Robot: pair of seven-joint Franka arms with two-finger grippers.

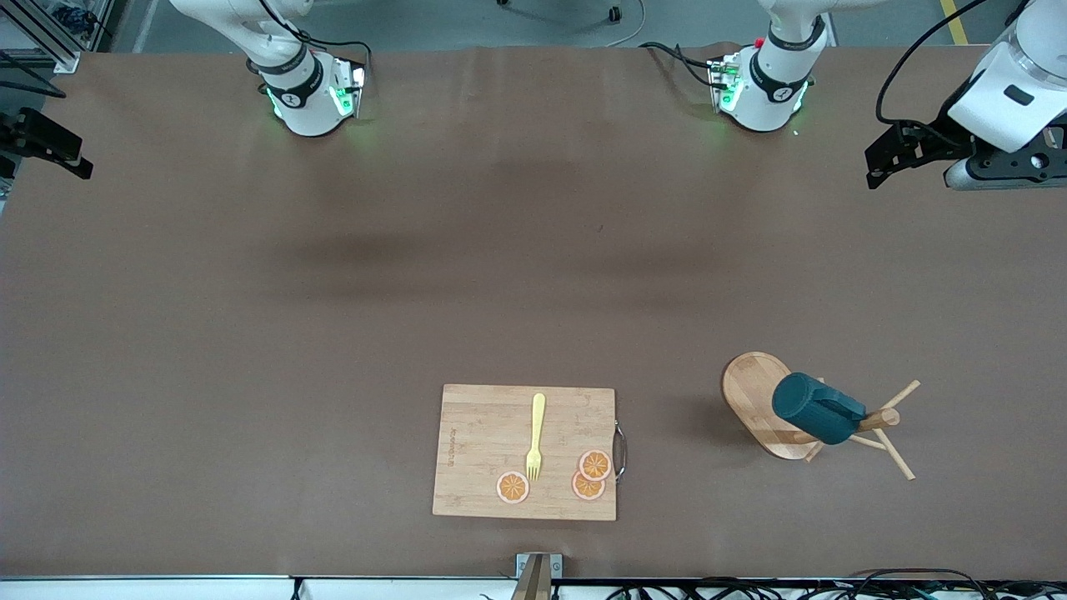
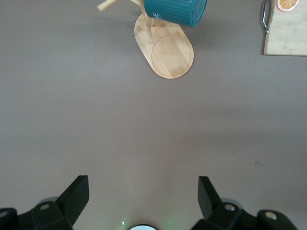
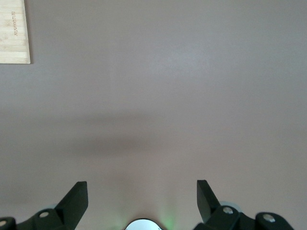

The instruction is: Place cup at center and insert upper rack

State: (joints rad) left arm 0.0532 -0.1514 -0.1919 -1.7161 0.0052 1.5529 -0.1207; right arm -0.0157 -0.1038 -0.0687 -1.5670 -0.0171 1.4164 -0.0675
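The dark teal cup (image 1: 815, 408) sits on the post of the wooden upper rack (image 1: 754, 396), whose oval base lies on the table toward the left arm's end; thin pegs (image 1: 904, 392) stick out past the cup. The left wrist view shows the cup (image 2: 175, 12) and the rack's base (image 2: 168, 55) well ahead of my left gripper (image 2: 144, 191), which is open and empty. In the front view the left gripper (image 1: 892, 158) hangs over the table's left-arm end. My right gripper (image 1: 46, 146) hangs at the right-arm end, open and empty (image 3: 142, 191) over bare table.
A bamboo cutting board (image 1: 475, 450) lies near the table's front-camera edge, at mid-width. On it lie a yellow fork (image 1: 535, 437) and three orange slices (image 1: 513, 487). A corner of the board shows in the right wrist view (image 3: 13, 31).
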